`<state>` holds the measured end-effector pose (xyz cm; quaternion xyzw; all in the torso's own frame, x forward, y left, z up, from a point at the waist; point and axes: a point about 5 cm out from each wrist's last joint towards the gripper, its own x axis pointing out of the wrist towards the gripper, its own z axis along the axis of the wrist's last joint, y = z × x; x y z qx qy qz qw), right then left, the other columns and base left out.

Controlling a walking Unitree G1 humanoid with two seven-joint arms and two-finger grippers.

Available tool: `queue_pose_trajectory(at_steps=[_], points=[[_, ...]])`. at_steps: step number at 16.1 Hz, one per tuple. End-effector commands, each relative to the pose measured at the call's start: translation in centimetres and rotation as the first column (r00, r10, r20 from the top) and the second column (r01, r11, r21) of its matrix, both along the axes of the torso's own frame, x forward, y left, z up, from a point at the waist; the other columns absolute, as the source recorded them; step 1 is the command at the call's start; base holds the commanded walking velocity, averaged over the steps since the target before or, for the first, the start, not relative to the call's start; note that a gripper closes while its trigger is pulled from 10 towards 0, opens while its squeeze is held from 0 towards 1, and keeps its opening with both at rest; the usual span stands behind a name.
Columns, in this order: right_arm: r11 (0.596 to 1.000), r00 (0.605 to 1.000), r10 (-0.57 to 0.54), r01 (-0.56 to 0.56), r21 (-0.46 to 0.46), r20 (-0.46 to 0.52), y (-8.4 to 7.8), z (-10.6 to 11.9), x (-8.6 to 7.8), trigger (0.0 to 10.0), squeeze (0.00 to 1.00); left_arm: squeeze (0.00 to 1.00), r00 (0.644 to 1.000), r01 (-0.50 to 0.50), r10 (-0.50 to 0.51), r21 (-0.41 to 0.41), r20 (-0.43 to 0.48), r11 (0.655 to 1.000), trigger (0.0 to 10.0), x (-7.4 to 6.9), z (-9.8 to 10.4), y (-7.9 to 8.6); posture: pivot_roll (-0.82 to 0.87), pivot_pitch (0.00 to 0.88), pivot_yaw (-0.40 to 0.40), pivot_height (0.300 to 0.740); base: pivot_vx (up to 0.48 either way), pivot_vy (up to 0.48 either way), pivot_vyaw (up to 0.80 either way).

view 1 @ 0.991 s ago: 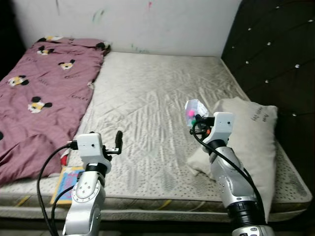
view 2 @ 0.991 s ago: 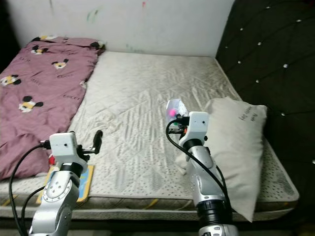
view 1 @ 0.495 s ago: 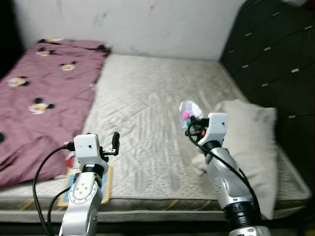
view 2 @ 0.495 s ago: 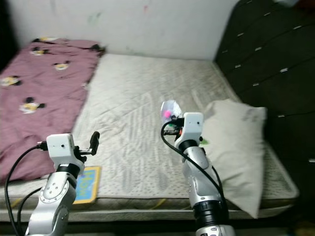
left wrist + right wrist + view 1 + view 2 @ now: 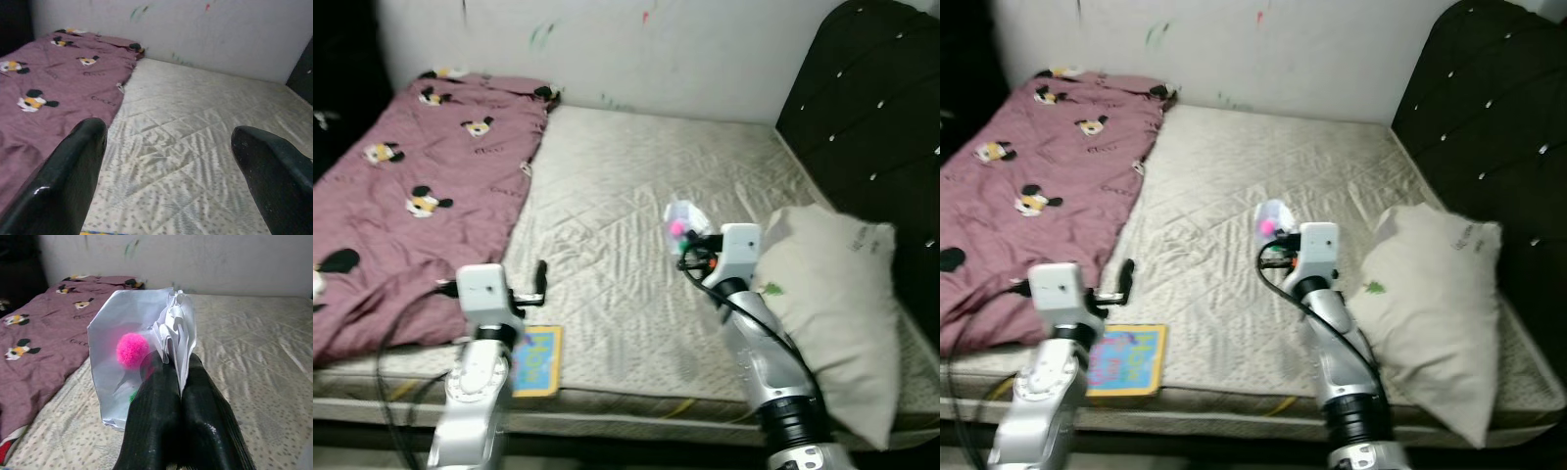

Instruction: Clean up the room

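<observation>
My right gripper (image 5: 182, 367) is shut on a clear plastic bag (image 5: 128, 372) with a pink pompom (image 5: 132, 350) inside, held above the middle of the bare mattress (image 5: 636, 196). The same bag (image 5: 679, 221) shows in the left eye view in front of the right wrist. My left gripper (image 5: 540, 277) stands open above the mattress's near edge, nothing between its fingers (image 5: 73, 176). A colourful children's book (image 5: 536, 359) lies flat on the mattress edge just below the left arm. A maroon cartoon-mouse blanket (image 5: 401, 196) covers the left side of the bed.
A beige pillow (image 5: 832, 304) lies at the right side of the mattress, against the black tufted headboard (image 5: 871, 127). A scribbled white wall (image 5: 607, 49) runs behind the bed. The middle of the mattress is bare.
The camera has shifted, so the whole bed sits differently in view and more of the book shows. Both grippers have moved at about the same height, the right still shut on the bag.
</observation>
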<state>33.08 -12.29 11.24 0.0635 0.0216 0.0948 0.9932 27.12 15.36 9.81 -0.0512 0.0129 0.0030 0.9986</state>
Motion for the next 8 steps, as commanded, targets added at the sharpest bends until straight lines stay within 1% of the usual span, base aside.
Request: queue_pose_trajectory(at_steps=[1, 6, 8], points=[[1.0, 1.0, -0.006, 0.006, -0.002, 0.003, 0.03, 0.01, 0.07, 10.0, 0.0, 0.0, 1.0, -0.001, 0.001, 0.012, -0.005, 1.0, 10.0, 0.07, 0.02, 0.26, 0.04, 0.0, -0.035, 0.74, 0.0, 0.48, 0.0], [1.0, 1.0, -0.01, 0.01, -0.003, -0.005, 0.06, -0.23, -0.01, 10.0, 0.0, 0.0, 1.0, 0.003, -0.003, 0.016, 0.002, 1.0, 10.0, 0.17, 0.13, 0.14, 0.04, 0.0, -0.034, 0.74, 0.0, 0.48, 0.0], [1.0, 1.0, -0.01, 0.01, -0.004, -0.009, 0.05, -0.31, 0.01, 10.0, 0.0, 0.0, 1.0, 0.003, -0.003, 0.021, 0.016, 1.0, 10.0, 0.14, 0.31, 0.11, 0.04, 0.0, -0.034, 0.74, 0.0, 0.0, 0.0]])
